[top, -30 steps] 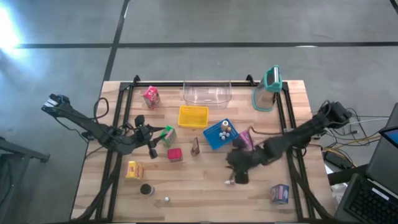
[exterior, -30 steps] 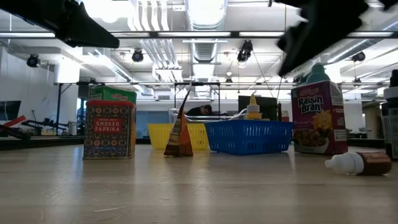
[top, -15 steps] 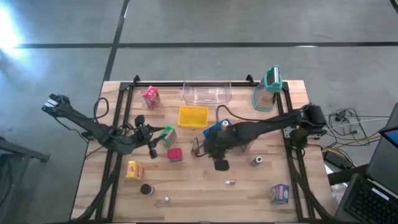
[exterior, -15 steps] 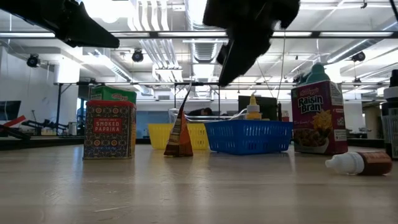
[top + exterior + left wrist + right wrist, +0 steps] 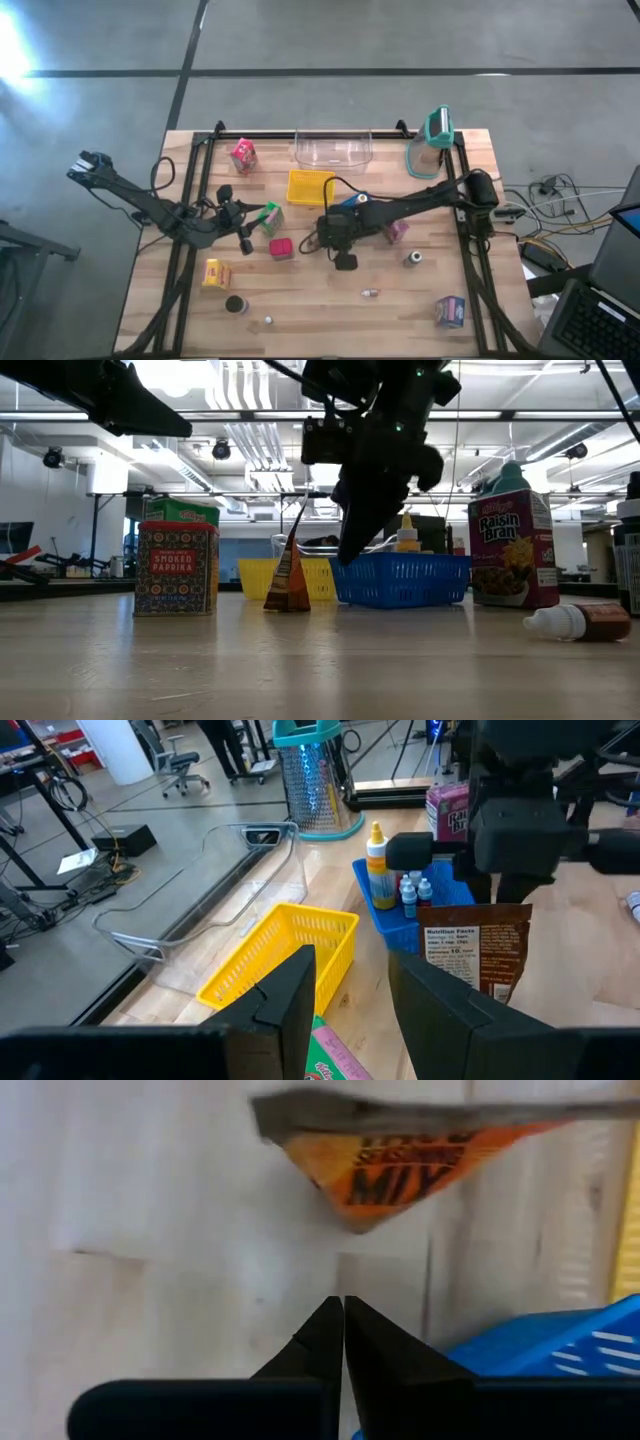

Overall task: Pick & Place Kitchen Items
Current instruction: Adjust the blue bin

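Seasoning packet (image 5: 400, 1160): a thin paper pouch standing upright on its base at mid-table, between the red paprika tin (image 5: 281, 248) and the blue basket (image 5: 345, 212)
Handling: probably light, soft and easily crumpled or tipped — best pinched across its flat faces near the top edge
Right gripper (image 5: 343, 1325): poised low just beside the packet, fingers pressed together, holding nothing
Left gripper (image 5: 350, 1010): waits beside the green carton (image 5: 271, 217), fingers spread apart, empty
Surface: pale wooden plank table (image 5: 320, 300), smooth — little grip for a sliding pouch
Room: open workshop with ceiling lights; a yellow basket (image 5: 285, 950) and a clear tray (image 5: 333, 150) sit behind
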Tool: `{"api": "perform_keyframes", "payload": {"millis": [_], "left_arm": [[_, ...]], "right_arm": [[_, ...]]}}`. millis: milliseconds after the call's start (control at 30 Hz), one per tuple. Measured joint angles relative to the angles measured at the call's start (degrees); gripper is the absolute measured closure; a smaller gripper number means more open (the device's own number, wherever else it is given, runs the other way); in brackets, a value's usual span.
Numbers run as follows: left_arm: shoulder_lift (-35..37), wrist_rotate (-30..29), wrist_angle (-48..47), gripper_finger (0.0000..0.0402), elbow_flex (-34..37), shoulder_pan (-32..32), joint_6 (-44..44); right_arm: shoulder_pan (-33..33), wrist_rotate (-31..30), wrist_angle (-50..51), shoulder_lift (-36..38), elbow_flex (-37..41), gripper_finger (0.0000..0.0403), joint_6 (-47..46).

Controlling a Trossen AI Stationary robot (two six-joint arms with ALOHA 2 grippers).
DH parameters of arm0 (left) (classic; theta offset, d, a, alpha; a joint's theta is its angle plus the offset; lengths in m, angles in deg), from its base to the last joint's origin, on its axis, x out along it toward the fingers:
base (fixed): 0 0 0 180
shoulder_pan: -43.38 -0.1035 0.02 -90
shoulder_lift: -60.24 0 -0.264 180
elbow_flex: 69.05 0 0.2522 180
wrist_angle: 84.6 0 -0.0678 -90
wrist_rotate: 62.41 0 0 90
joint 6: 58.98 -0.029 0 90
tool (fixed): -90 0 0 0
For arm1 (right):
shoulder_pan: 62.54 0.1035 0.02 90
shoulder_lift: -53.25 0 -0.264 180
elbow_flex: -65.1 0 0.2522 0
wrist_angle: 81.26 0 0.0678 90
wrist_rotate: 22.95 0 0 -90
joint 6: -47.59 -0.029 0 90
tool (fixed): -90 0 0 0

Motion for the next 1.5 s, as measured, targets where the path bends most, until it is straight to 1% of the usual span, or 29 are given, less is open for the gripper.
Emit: {"api": "perform_keyframes", "payload": {"millis": [200, 467, 767, 900, 1067, 1233, 1400, 1500], "left_arm": [[0.0, 0.0, 0.0, 0.0266, 0.0, 0.0, 0.0], [0.0, 0.0, 0.0, 0.0266, 0.0, 0.0, 0.0], [0.0, 0.0, 0.0, 0.0266, 0.0, 0.0, 0.0], [0.0, 0.0, 0.0, 0.0266, 0.0, 0.0, 0.0], [0.0, 0.0, 0.0, 0.0266, 0.0, 0.0, 0.0], [0.0, 0.0, 0.0, 0.0266, 0.0, 0.0, 0.0], [0.0, 0.0, 0.0, 0.0266, 0.0, 0.0, 0.0], [0.0, 0.0, 0.1, 0.0266, 0.0, 0.0, 0.0]], "right_arm": [[-2.3, -1.5, 0.2, 0.0, 0.7, 0.0394, 0.8], [-4.1, -1.5, 0.2, 0.0, 0.7, 0.0394, 2.2], [-5.4, -1.5, 0.3, 0.0, 0.8, 0.0394, 2.9], [-5.5, -1.6, 2.1, 0.1, 0.8, 0.0394, 2.6], [-5.5, -2.8, 2.2, 0.1, 0.8, 0.0394, 2.9], [-5.5, -5.4, 1.2, 0.2, 0.6, 0.0394, 4.4], [-4.2, -5.0, 1.3, 3.9, 0.3, 0.0394, 4.6], [-2.5, -1.9, 5.1, 6.6, 0.4, 0.0394, 2.5]]}}
